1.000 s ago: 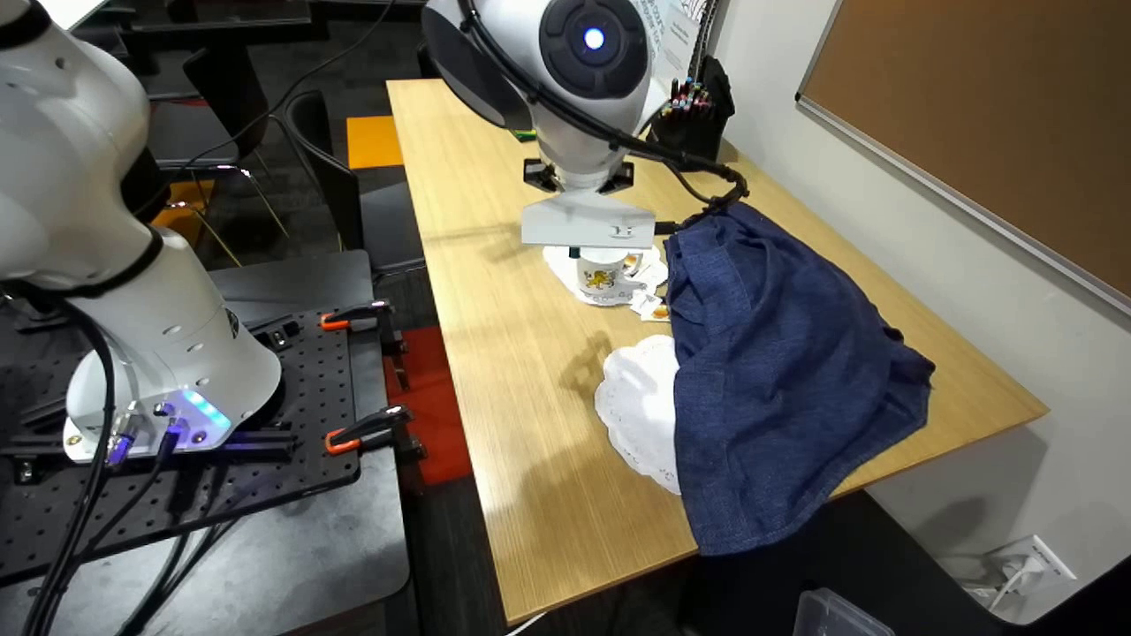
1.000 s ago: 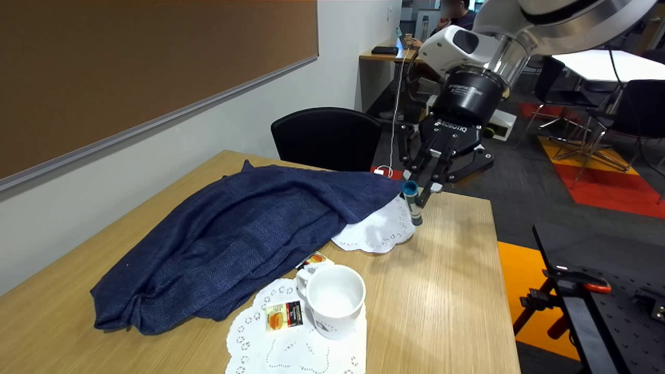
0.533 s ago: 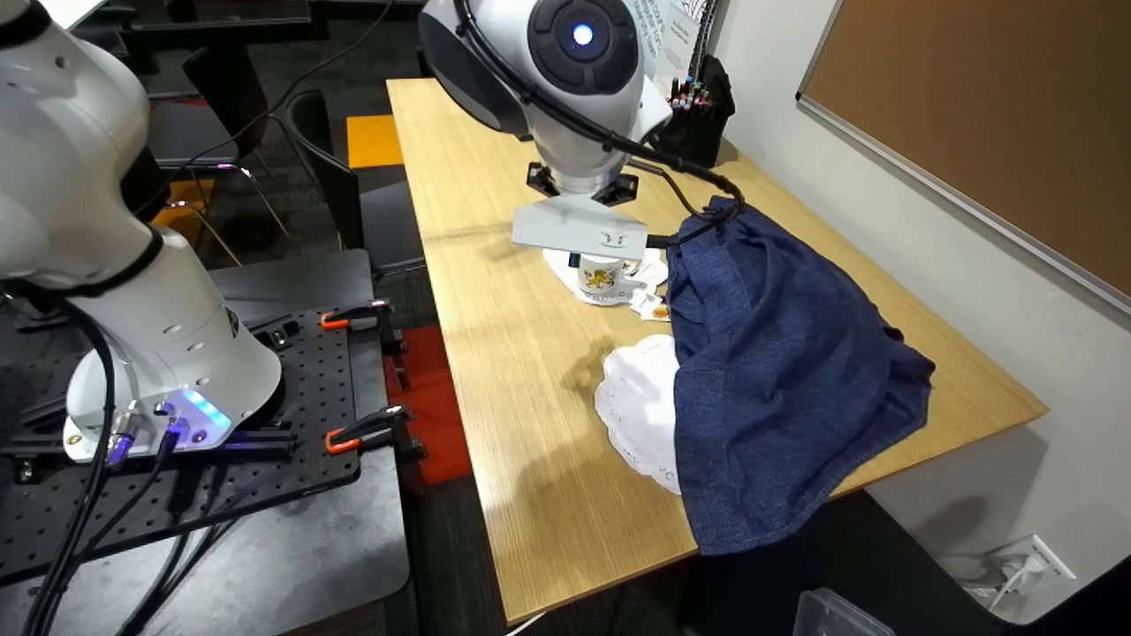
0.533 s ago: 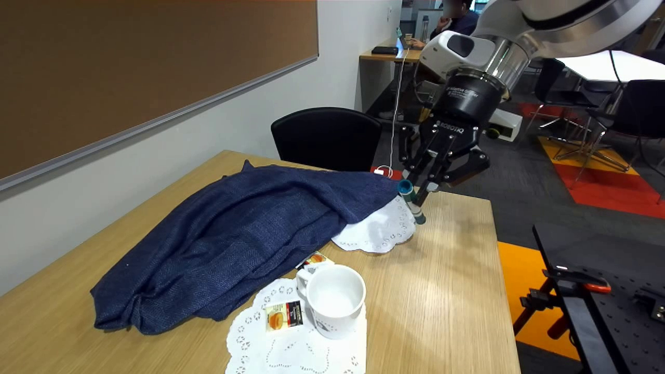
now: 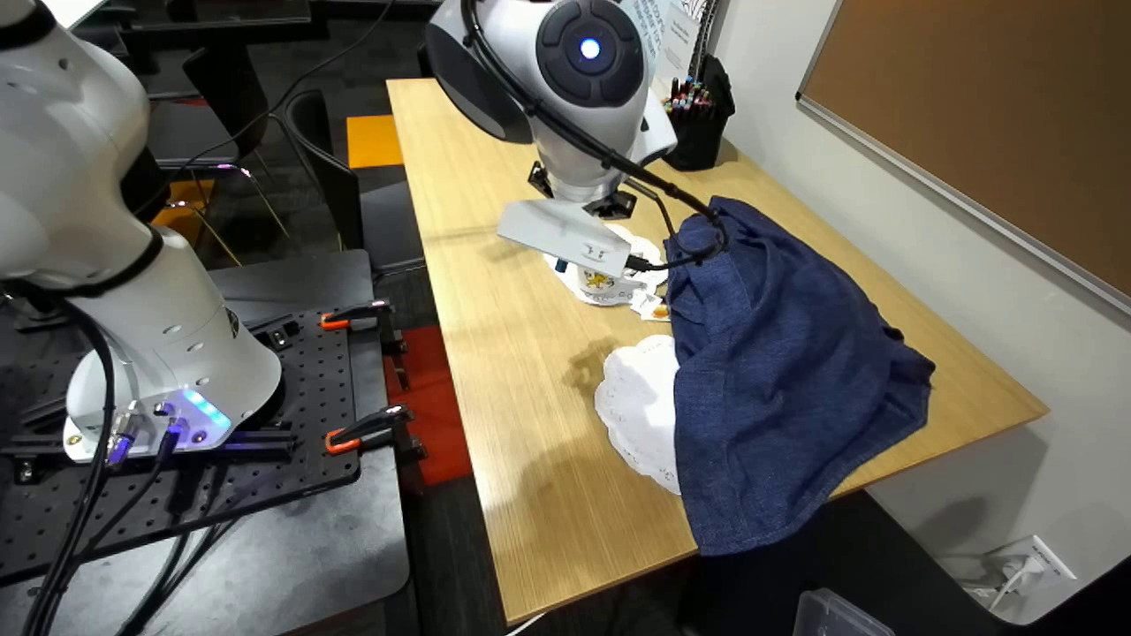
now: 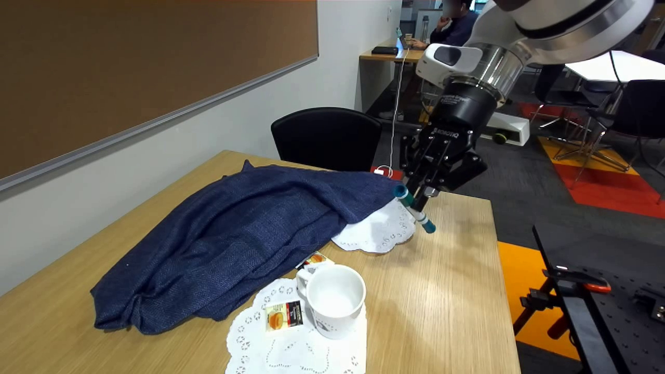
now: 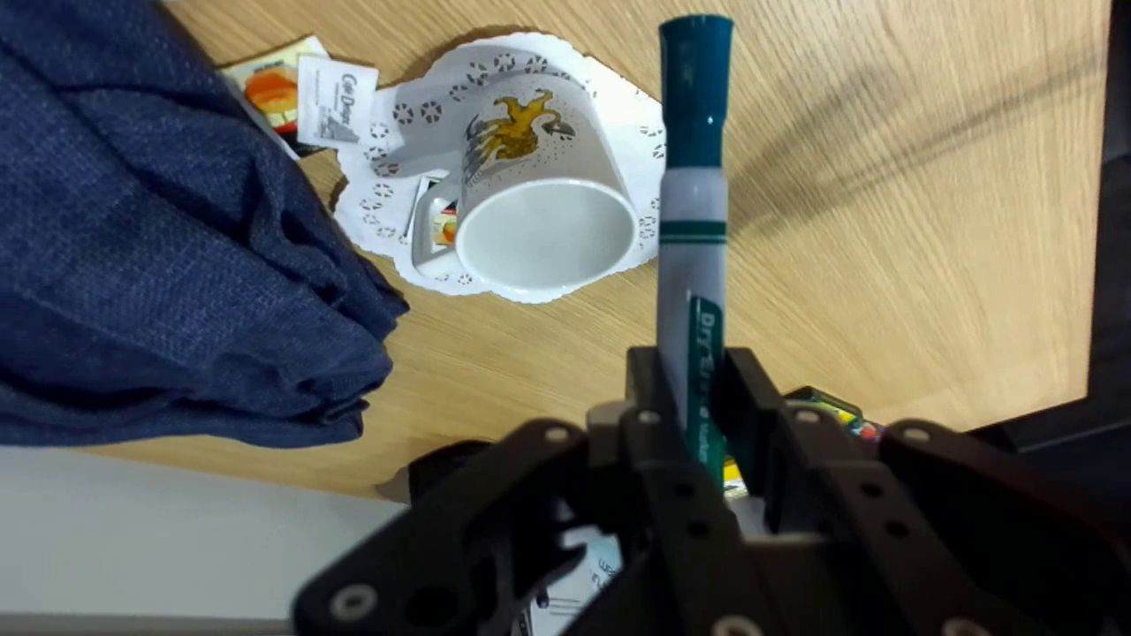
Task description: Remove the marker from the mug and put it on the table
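Note:
The marker is teal and white and is held at a tilt above the table in an exterior view [image 6: 420,216]. It stands upright in the picture in the wrist view [image 7: 694,203]. My gripper [image 6: 415,195] is shut on its middle, one finger on each side in the wrist view [image 7: 691,371]. The white mug [image 6: 335,298] stands upright on a lace doily, apart from the marker, with nothing inside. Its yellow animal print shows in the wrist view [image 7: 539,177]. In an exterior view, the camera mount partly covers the mug [image 5: 598,281] and hides my fingers. The table [image 6: 441,291] is light wood.
A dark blue cloth [image 6: 244,234] is heaped along the table's wall side. A second doily [image 6: 376,228] lies partly under it. Small food packets [image 6: 283,316] lie by the mug. A black pen holder [image 5: 696,132] stands at the table's far end.
My gripper has turned about its wrist, and the marker has swung with it from near upright to a clear slant. The mug and cloth have not moved.

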